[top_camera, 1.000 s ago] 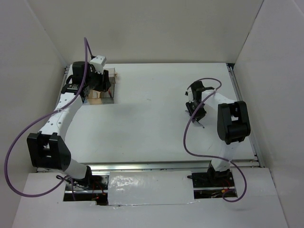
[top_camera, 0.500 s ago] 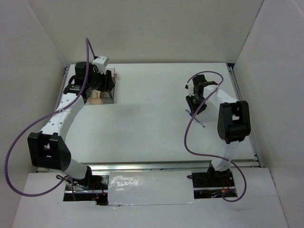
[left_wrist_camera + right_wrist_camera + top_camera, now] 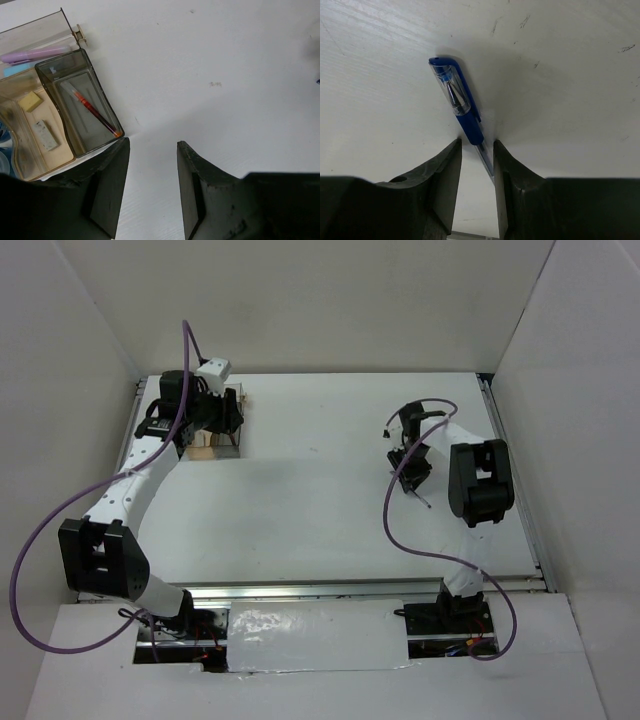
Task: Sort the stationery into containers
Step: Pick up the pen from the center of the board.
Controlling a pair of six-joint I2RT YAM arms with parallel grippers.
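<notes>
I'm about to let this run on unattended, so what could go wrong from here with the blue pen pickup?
The right gripper straddles the blue capped pen near its middle, but the pen may still tilt or slip when lifted. It also lies far across the white table from the clear compartmented organiser, so a loose grip could drop it in transit.

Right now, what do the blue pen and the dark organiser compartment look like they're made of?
The blue pen looks like plastic: a glossy blue clip and grip over a clear cap with the tip showing through. The dark compartment seems to be smoky see-through plastic, since the red pen lying inside shows through its glossy walls.
</notes>
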